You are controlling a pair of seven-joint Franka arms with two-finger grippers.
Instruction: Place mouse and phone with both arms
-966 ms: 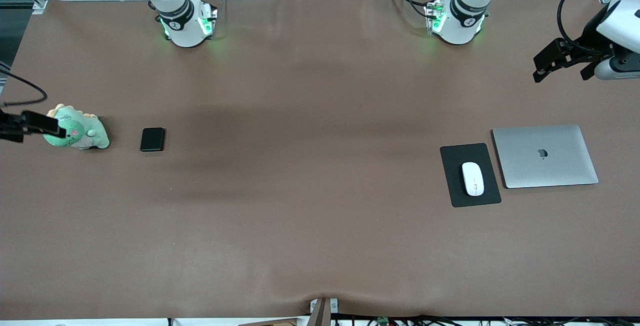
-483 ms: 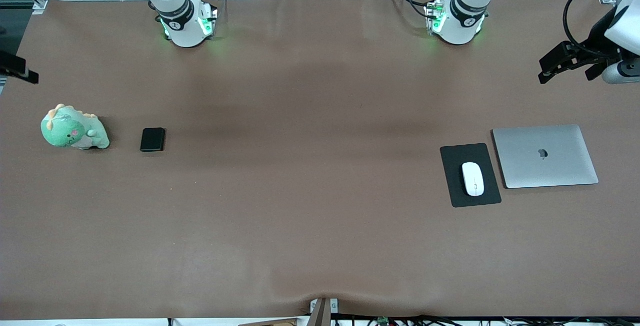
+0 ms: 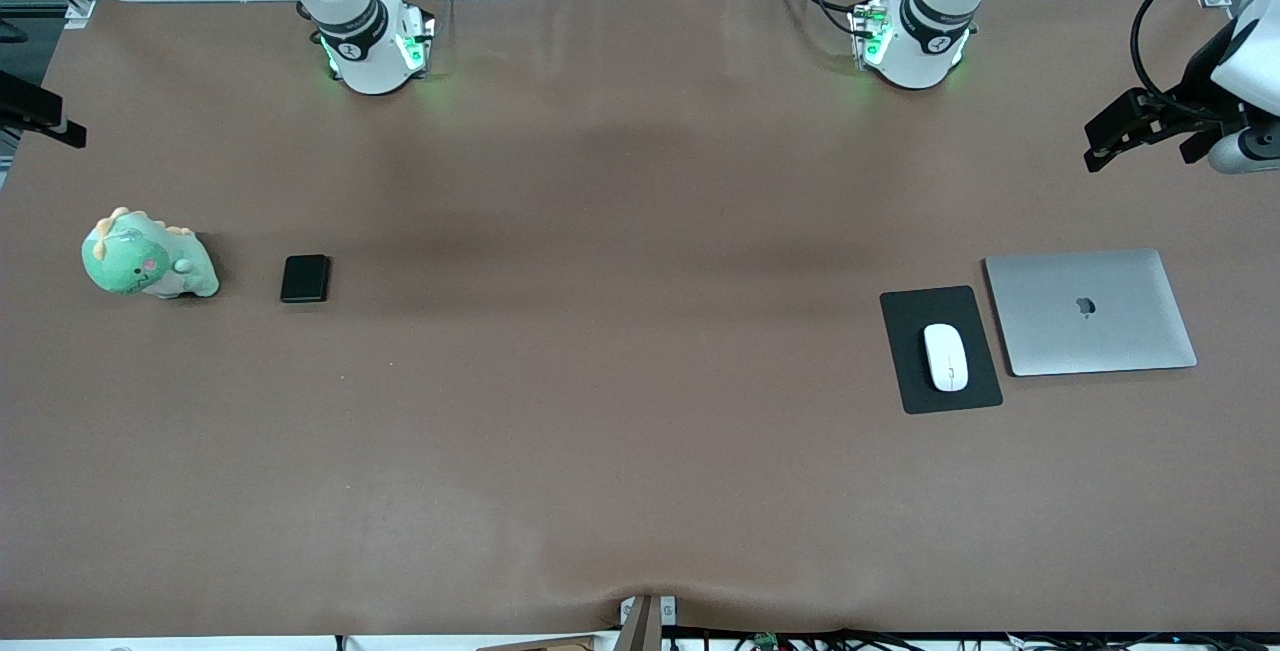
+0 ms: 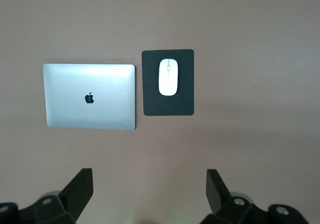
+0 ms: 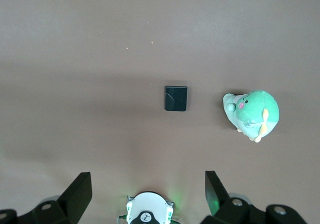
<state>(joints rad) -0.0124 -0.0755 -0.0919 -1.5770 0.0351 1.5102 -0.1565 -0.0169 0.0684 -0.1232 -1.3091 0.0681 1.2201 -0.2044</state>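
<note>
At the right arm's end of the table [image 3: 620, 491] you see the right gripper [image 5: 145, 191] up in the air, jaws wide apart and empty. A green plush dinosaur [image 3: 147, 257] sits near that end edge, with the phone [image 3: 305, 278] just beside it, flat on the table. Toward the left arm's end, the mouse [image 3: 945, 356] rests on a black mouse pad [image 3: 910, 371], close beside a closed silver laptop [image 3: 1090, 311]. Your left gripper [image 4: 147, 191] hangs above that end, jaws spread and empty.

white mouse [image 3: 945, 356] on black pad [image 3: 940, 349], silver laptop [image 3: 1090, 311], black phone [image 3: 305, 278], green plush [image 3: 148, 258].
</note>
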